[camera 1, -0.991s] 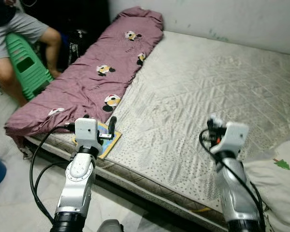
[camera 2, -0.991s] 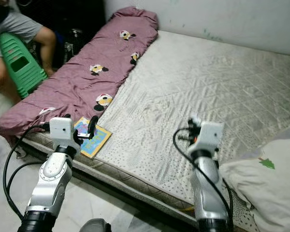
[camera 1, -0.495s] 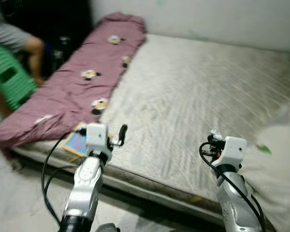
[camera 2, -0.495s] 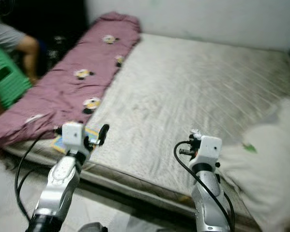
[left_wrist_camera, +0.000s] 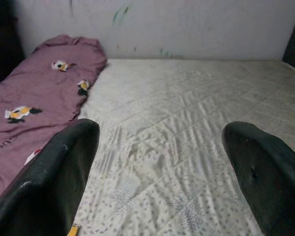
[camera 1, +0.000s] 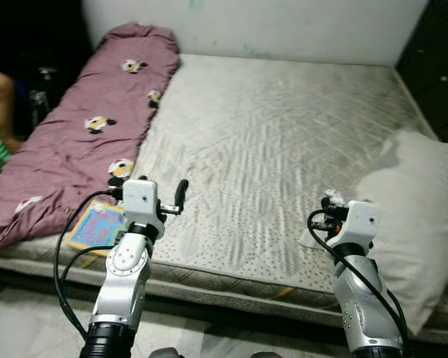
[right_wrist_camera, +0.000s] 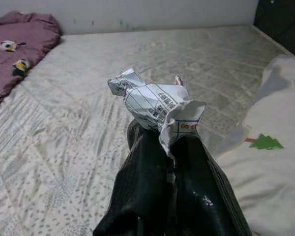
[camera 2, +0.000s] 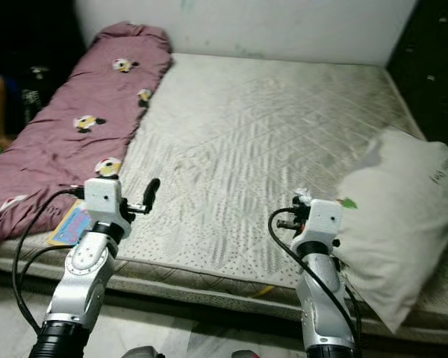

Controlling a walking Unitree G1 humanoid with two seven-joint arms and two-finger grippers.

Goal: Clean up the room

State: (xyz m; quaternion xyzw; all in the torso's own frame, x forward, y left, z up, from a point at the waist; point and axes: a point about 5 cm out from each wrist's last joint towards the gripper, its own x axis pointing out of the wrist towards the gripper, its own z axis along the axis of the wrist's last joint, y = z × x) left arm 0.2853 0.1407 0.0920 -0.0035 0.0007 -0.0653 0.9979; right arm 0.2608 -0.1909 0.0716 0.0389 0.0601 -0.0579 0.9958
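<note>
While my right gripper (right_wrist_camera: 172,147) hovers over the mattress's (camera 1: 284,149) near edge, just beside the white pillow (camera 1: 411,216), its fingers pinch a crumpled paper (right_wrist_camera: 157,105). My left gripper (left_wrist_camera: 157,162) hangs above the near edge too, fingers spread wide, near the purple blanket (camera 1: 82,134) and a colourful book (camera 1: 95,226).

Bare mattress (camera 1: 284,142); white wall (camera 1: 284,26)
</note>
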